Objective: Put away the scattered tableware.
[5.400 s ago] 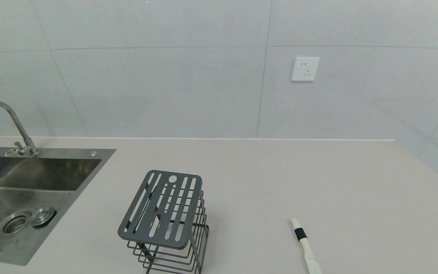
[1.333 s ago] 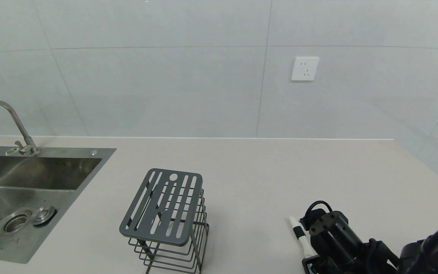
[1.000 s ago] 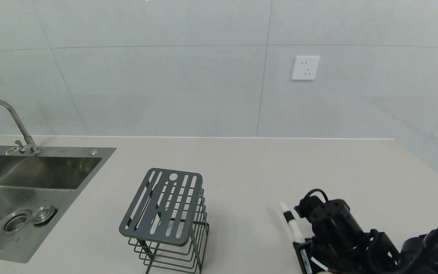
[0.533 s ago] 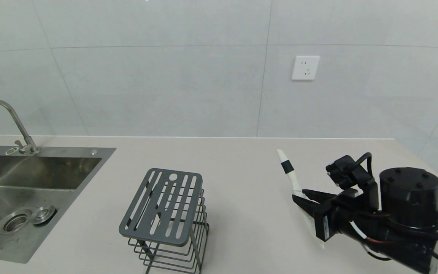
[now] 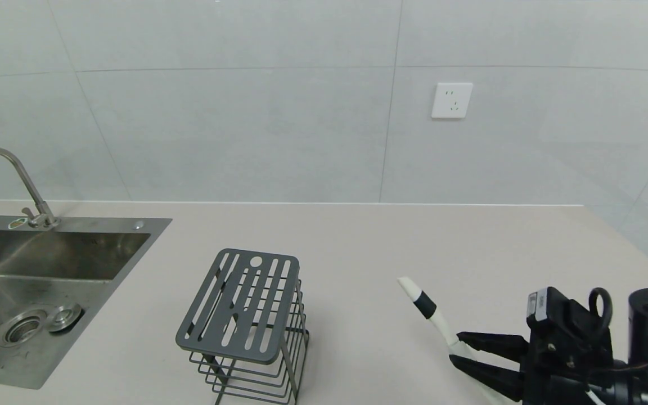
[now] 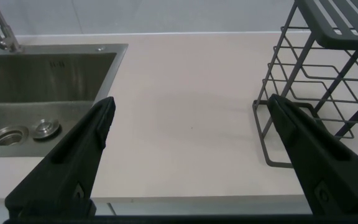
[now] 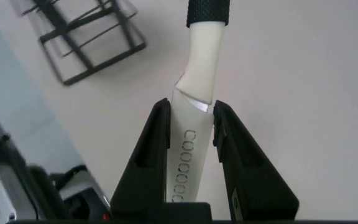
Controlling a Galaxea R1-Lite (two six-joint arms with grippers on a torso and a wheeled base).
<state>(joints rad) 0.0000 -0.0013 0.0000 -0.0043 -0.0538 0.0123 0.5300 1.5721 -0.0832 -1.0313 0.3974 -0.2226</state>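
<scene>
A white knife (image 5: pixel 432 313) with a black band on its handle is held off the counter at the front right, handle slanting up toward the rack. My right gripper (image 5: pixel 456 347) is shut on the knife where blade meets handle. In the right wrist view the two black fingers (image 7: pixel 160 134) clamp the white knife (image 7: pixel 201 59) at my right gripper (image 7: pixel 190 119). The dark grey slotted rack (image 5: pixel 242 315) stands left of the knife, apart from it. My left gripper (image 6: pixel 188 118) stands open in front of the counter, between the sink (image 6: pixel 42 81) and the rack (image 6: pixel 319 81).
A steel sink (image 5: pixel 31 281) with a tap (image 5: pixel 3 174) fills the counter's left end. The pale counter (image 5: pixel 369 242) runs back to a tiled wall with a socket (image 5: pixel 451 100). Its right edge falls off at the far right.
The right gripper took hold of the knife and lifted it off the counter. In the last half second it dropped lower and nearer, and the knife tipped from near upright to slanting left.
</scene>
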